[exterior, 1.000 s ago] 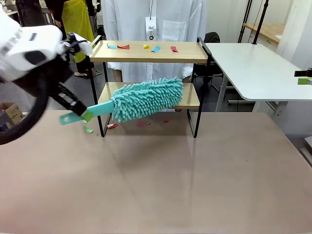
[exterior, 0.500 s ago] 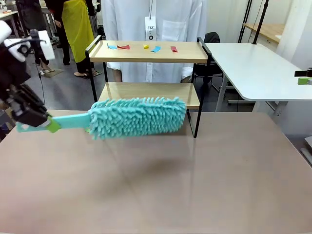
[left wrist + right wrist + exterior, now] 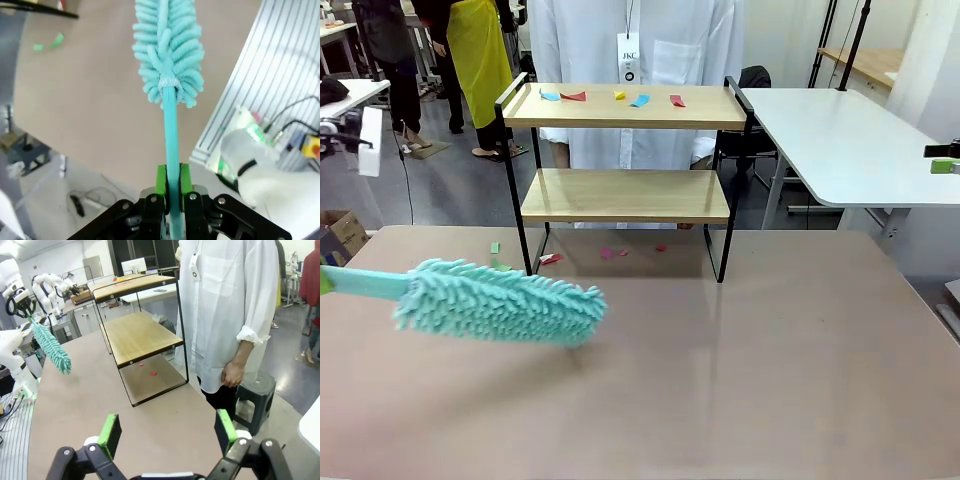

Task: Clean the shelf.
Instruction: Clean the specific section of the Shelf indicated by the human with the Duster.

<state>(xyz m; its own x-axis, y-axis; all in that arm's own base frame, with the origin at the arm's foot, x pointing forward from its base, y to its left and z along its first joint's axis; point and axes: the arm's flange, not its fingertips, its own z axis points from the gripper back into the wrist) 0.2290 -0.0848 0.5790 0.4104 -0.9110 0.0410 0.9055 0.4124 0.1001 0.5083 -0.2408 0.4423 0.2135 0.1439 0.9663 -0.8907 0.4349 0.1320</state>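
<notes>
Beige counter (image 3: 740, 360) in a busy lab room, shelf (image 3: 142, 335) ahead of spread right jaws, left jaws pinching teal duster (image 3: 169, 55), now pulled away from the shelf.

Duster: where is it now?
Front view: duster at the tabletop's left side, nearer the robot than the shelf, handle clamped in the left gripper.

A white table (image 3: 840, 140) is standing at the right on grey floor (image 3: 450, 195); a cardboard box (image 3: 342, 234) is sitting left.
</notes>
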